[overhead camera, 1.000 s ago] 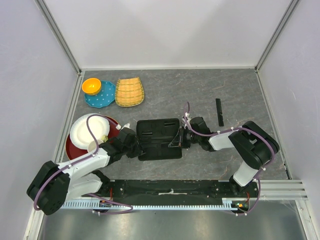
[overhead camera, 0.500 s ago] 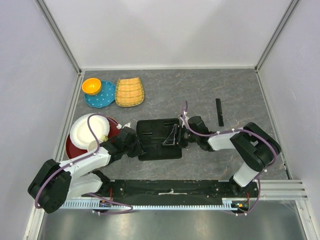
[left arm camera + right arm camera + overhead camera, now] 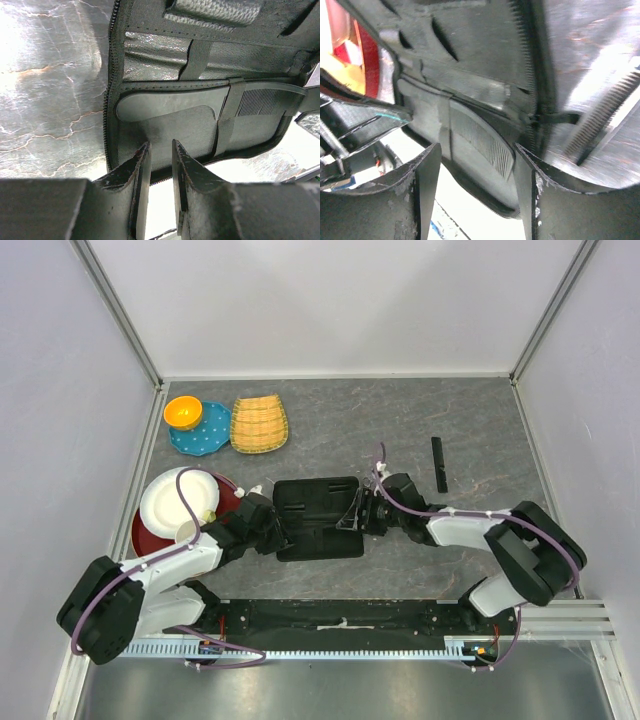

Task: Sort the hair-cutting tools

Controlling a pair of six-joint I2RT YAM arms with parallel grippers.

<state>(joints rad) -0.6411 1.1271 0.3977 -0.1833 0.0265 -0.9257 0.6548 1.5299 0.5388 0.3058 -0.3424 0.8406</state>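
Both arms are built alike: white shells along the long links, chunky black housings at the joints. A thin purple cable loops loosely along each one, from shoulder to wrist. Their bases sit on a black rail with a pale perforated strip in front. The left claw (image 3: pixel 158 187) has matte black fingers, scuffed and chipped at the edges. The right claw (image 3: pixel 476 192) shows the same worn black plastic, scratched pale.

Even bright overhead view, soft shadows, wrist views dim with blown-out glare patches, right wrist motion-blurred
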